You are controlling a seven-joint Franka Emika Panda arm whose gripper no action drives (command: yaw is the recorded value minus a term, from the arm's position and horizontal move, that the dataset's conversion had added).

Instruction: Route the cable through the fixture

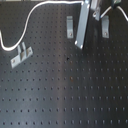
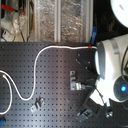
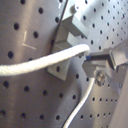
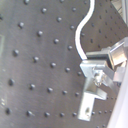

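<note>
Perforated black bench (image 1: 70,95) with a regular grid of small holes, matte in both exterior views. The cable (image 1: 37,12), a thin white flexible cord of round section, lies in a long loop on the bench: in the first exterior view it runs from that view's left edge up and across toward the gripper (image 1: 92,10) at the top. In the second exterior view the cable (image 2: 35,70) curves from the second exterior view's left, rises, and runs straight to a short red band (image 2: 90,46) beside the white, rounded robot arm (image 2: 107,65). Three bent sheet-metal clips, grey and angular, stand bolted to the bench: one low at the first exterior view's left (image 1: 21,54), one near the middle top (image 1: 70,26), one at its right (image 1: 104,25). In the first wrist view the cable (image 3: 45,62) meets the gripper's fingers. Whether the jaws are apart or together cannot be told.
</note>
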